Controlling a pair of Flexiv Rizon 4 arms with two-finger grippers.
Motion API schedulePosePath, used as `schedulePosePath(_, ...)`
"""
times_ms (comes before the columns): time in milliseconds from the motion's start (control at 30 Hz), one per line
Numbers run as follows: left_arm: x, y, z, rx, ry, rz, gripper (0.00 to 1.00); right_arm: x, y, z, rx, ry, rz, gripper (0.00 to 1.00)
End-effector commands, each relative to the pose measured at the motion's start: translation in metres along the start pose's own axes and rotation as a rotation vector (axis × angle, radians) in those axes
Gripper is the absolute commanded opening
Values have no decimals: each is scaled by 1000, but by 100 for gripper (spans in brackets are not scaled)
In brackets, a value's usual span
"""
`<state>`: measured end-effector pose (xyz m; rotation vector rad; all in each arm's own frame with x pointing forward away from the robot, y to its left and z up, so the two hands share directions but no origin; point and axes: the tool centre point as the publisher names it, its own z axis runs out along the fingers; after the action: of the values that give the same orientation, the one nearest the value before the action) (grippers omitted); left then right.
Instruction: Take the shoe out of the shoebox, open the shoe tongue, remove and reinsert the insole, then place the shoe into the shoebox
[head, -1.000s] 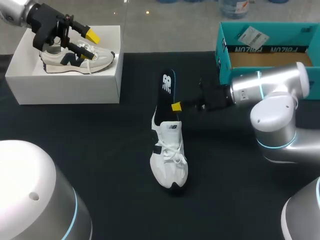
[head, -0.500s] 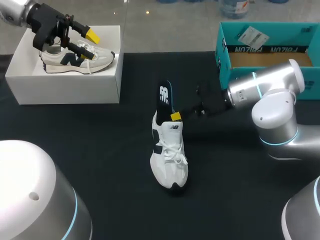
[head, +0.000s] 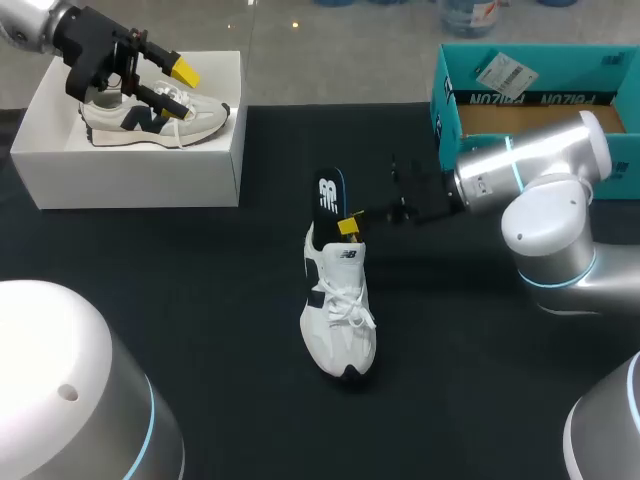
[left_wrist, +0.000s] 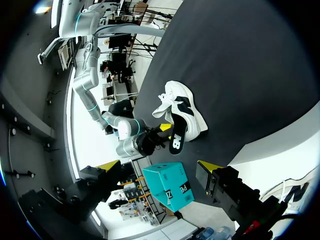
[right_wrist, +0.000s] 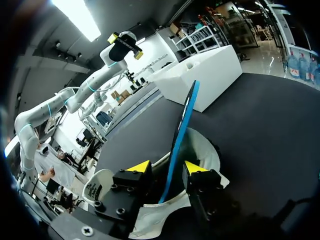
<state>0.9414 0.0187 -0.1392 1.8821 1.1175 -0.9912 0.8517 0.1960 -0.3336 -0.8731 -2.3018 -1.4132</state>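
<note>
My right gripper (right_wrist: 167, 169) partly open around insole (right_wrist: 183, 120), one finger each side. Insole stands on edge, lower end inside white shoe (right_wrist: 206, 150) directly under fingertips, on black table (head: 200, 300). My left gripper (head: 176, 84) spread wide, hovering over second shoe (head: 150, 118) in white box (head: 130, 170).

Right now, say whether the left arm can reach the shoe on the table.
Probably yes, at the toe: the left pincer hangs open over the white box, with only table between it and the shoe. The heel is taken, where the right pincer is open around the insole.
</note>
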Motion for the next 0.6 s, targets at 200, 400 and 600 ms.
schedulePosePath(200, 0, 1, -1, 3, 2, 1, 100, -13, 21, 9, 29, 21, -28, 31)
schedulePosePath(400, 0, 1, -1, 3, 2, 1, 100, -16, 25, 13, 33, 27, -34, 8)
schedulePosePath(600, 0, 1, -1, 3, 2, 1, 100, -15, 20, 13, 30, 44, -15, 0)
